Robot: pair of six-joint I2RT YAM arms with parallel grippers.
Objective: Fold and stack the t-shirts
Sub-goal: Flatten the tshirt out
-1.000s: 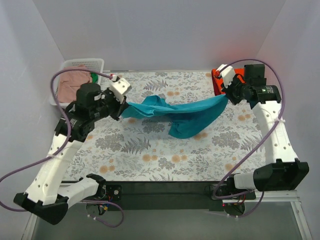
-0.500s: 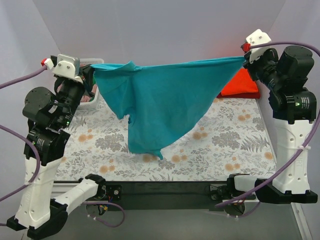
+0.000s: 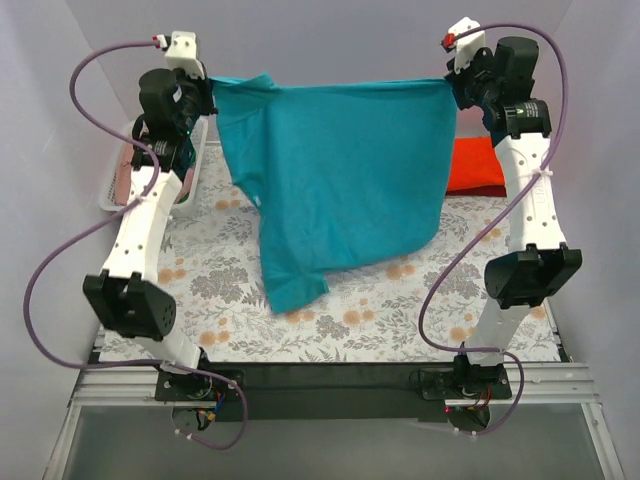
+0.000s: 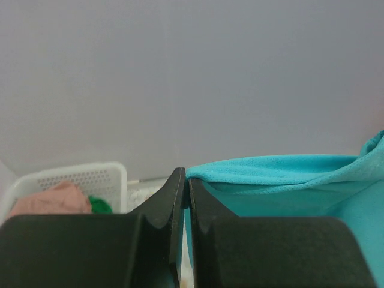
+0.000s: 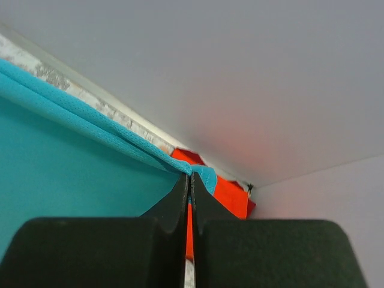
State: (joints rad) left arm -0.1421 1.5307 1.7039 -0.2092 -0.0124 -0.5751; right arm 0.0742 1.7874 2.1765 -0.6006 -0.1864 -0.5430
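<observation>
The teal-blue t-shirt (image 3: 335, 180) hangs spread out high above the table, held taut by its top edge. My left gripper (image 3: 210, 92) is shut on its left corner, seen in the left wrist view (image 4: 185, 180) with the teal cloth (image 4: 276, 180) running off to the right. My right gripper (image 3: 452, 85) is shut on its right corner, also in the right wrist view (image 5: 189, 180). The shirt's lower end dangles near the table. The orange-red t-shirt (image 3: 475, 165) lies folded at the back right, also in the right wrist view (image 5: 225, 192). The dusty pink t-shirt (image 4: 51, 201) and a bit of green (image 4: 99, 205) lie in the basket.
The white lattice basket (image 3: 118, 190) stands at the back left, mostly behind my left arm. The floral table cloth (image 3: 400, 310) covers the table. Grey walls close in on three sides.
Both arms have lifted the teal-blue t-shirt from a slack drape low over the table to a high, taut spread. The shirt has opened out flat and hangs lower in front.
</observation>
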